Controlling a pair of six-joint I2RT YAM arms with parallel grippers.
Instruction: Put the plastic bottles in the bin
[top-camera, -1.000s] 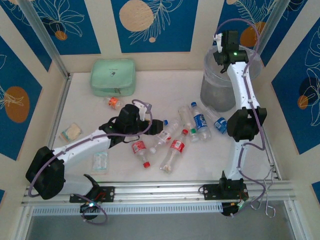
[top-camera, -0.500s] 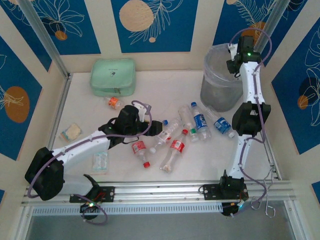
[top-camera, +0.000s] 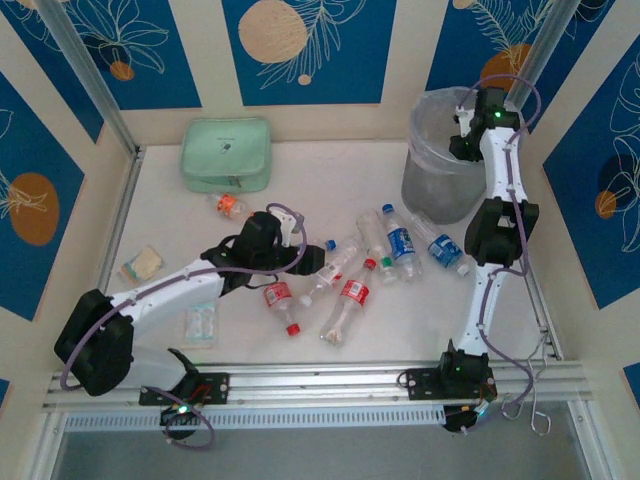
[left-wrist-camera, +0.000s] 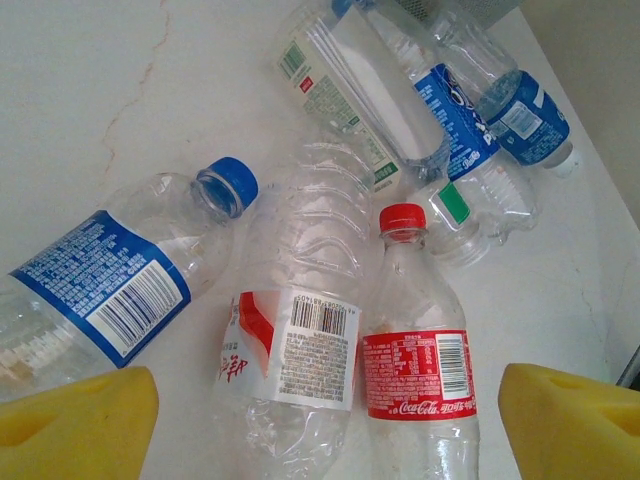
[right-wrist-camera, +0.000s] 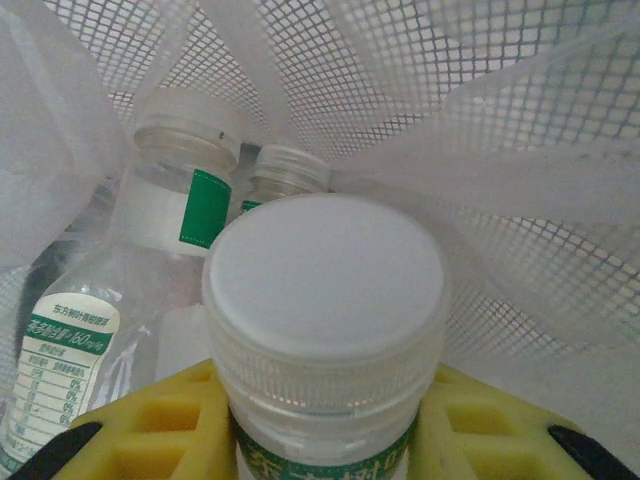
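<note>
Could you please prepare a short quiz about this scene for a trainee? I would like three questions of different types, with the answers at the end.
1. True or false: the left gripper is shut.
2. Multiple choice: the cap of the bottle held in the right gripper is A) red, B) white, C) blue.
3. Fill in: the right gripper holds its bottle above other bottles that lie in the ____.

Key:
1. False. It stands open above the loose bottles on the table.
2. B.
3. bin.
</note>
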